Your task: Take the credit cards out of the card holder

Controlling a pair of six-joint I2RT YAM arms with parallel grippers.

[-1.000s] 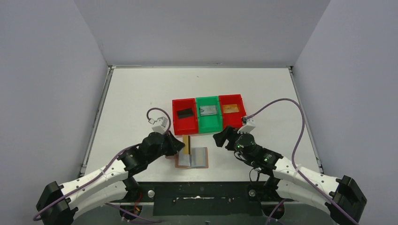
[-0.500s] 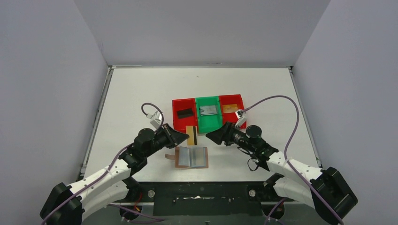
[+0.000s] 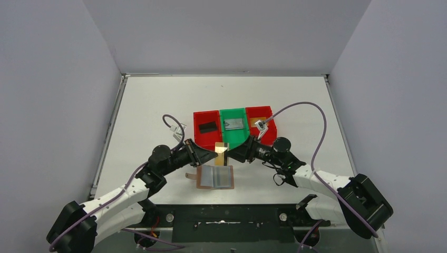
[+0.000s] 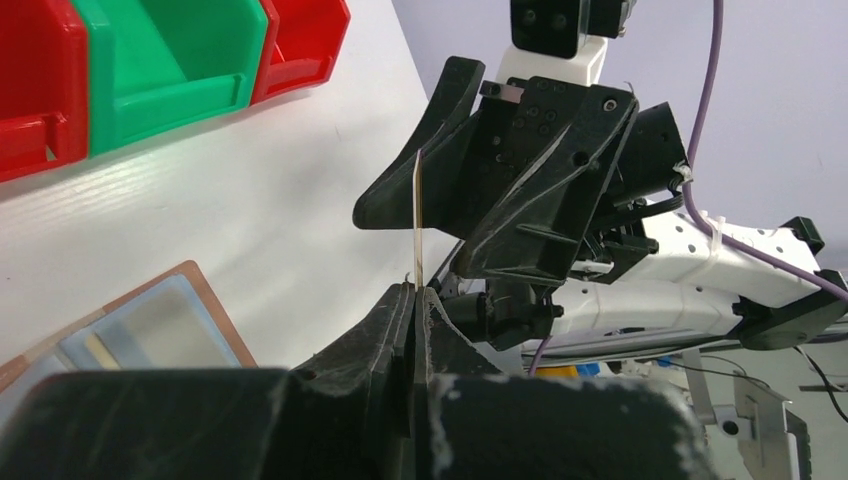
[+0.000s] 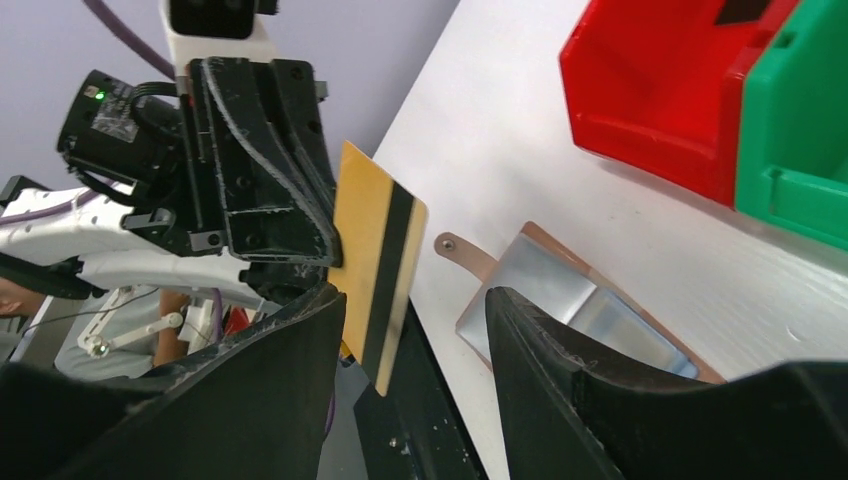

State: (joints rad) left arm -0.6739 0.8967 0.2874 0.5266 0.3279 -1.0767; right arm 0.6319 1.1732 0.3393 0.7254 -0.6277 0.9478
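Near the card holder (image 3: 215,177), left pincer (image 4: 413,300) clamps gold card (image 5: 378,265), hiding its edge; right pincer (image 5: 412,300) spread.

Gold card (image 5: 380,265) w/ blk stripe, tan holder (image 3: 215,177), red/grn bins (image 3: 206,142)

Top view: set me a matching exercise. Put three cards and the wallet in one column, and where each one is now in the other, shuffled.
Things:
1. black card
2. grey card
3. gold striped card
4. wallet

Places:
A. lying open on the table
B. in the green bin
C. pinched in the left claw, off the table
D. in the left red bin

Pairs: 1-D, 2-B, 3-C, 4-A
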